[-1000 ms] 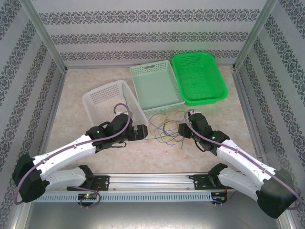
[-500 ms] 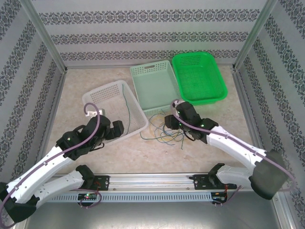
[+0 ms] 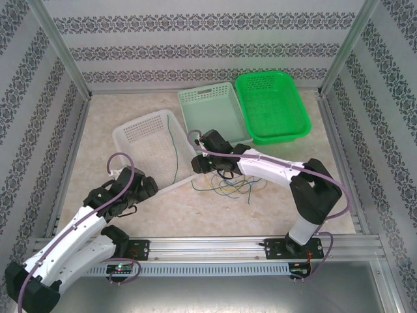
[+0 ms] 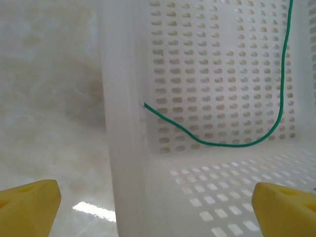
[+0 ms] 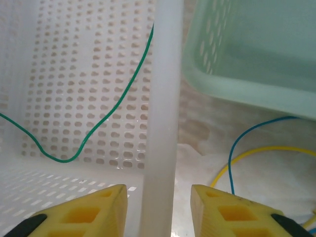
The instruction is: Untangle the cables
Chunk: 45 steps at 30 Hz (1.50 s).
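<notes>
A: On your beige marbled table (image 3: 104,111) you have three slotted plastic baskets, all towards the far side.

B: Right, and for you they run left to right: a white basket (image 3: 140,134), set askew, then a pale green basket (image 3: 212,117), then a bright green basket (image 3: 270,104).

A: Your two green ones sit side by side, rims touching. The white one stands just beside the pale green one's near left corner.

B: Around you there are patterned wall panels (image 3: 195,45) on three sides, metal posts (image 3: 60,49) at the far corners, and an aluminium rail (image 3: 208,246) along the near edge.
</notes>
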Motion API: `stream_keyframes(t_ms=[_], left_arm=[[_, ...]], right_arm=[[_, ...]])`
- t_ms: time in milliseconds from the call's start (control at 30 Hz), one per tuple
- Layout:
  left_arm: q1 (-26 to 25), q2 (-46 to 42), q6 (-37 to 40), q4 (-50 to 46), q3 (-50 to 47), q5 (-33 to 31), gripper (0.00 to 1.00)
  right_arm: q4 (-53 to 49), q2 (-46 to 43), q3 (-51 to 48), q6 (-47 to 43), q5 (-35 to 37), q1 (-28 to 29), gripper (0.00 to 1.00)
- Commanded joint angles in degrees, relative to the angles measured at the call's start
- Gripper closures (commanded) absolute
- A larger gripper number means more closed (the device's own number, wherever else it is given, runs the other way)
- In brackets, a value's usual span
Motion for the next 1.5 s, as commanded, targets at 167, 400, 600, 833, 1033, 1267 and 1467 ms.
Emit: stream_keyframes(t_ms=[167, 400, 600, 833, 1033, 1267, 1467], left_arm=[[10.82, 6.39, 8.38, 12.41, -1.05, 8.09, 0.35], [19.38, 16.11, 17.27, 17.73, 5.02, 10.09, 0.59], [27.25, 29.37, 25.00, 21.58, 13.39, 13.82, 0.59], [32.30, 44.05, 29.22, 23.01, 25.02, 16.42, 0.62], [33.24, 48.32, 32.08, 20.19, 31.02, 13.59, 0.48], [33.25, 42.51, 32.70, 16.05, 31.40, 8.61, 0.11], [33.02, 34.60, 30.80, 16.30, 28.92, 8.34, 0.00]], right_arm=[[1.87, 4.33, 4.96, 3.31, -1.76, 2.70, 0.88], [6.38, 8.02, 7.34, 11.45, 2.10, 5.00, 0.99], [11.53, 11.51, 10.42, 17.52, 5.28, 5.61, 0.97], [13.16, 18.24, 20.14, 19.31, 5.39, 5.90, 0.90], [15.67, 20.54, 22.72, 18.51, 1.46, 6.04, 0.73], [15.42, 16.18, 20.05, 15.21, 1.01, 6.51, 0.50], [15.39, 12.33, 18.67, 13.77, 0.80, 6.86, 0.39]])
